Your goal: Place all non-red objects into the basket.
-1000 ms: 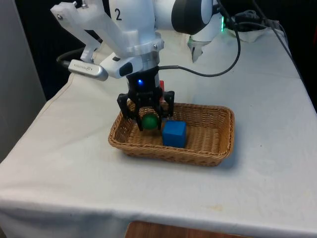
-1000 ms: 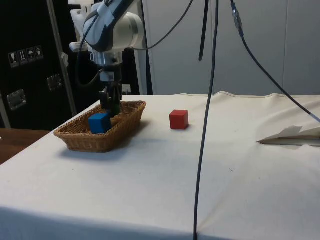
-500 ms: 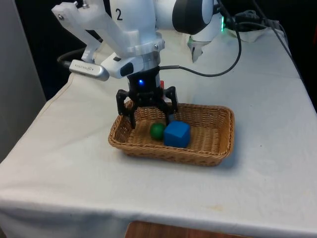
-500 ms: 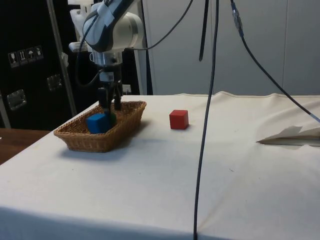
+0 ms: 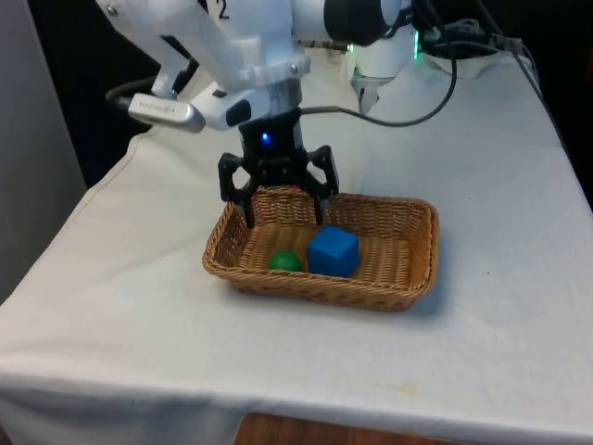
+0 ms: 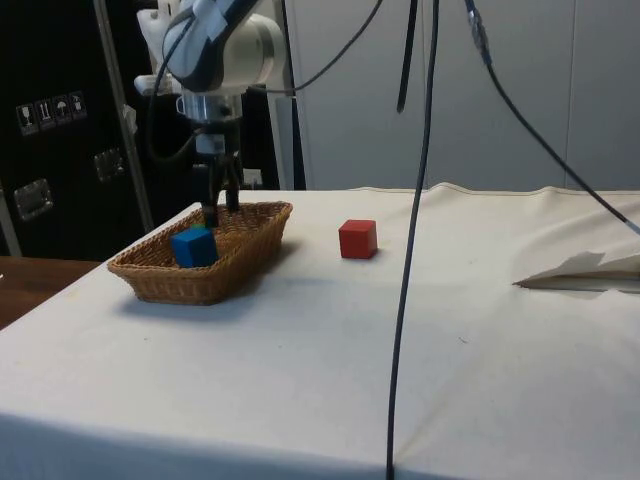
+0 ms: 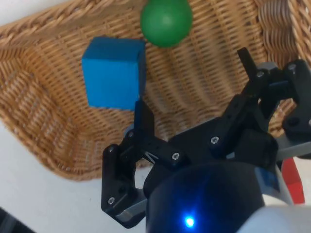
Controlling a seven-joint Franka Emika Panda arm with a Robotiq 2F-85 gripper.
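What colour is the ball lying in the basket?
Green. The ball sits beside the blue cube in the basket, clearest in the front view.

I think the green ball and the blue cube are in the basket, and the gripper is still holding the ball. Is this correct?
Not quite. The green ball and the blue cube do lie in the basket, but the gripper holds nothing: the front view shows it open above the basket, with the ball lying free on the bottom beside the cube.

Green ball (image 5: 284, 261) released; tool (image 5: 283, 215) higher.
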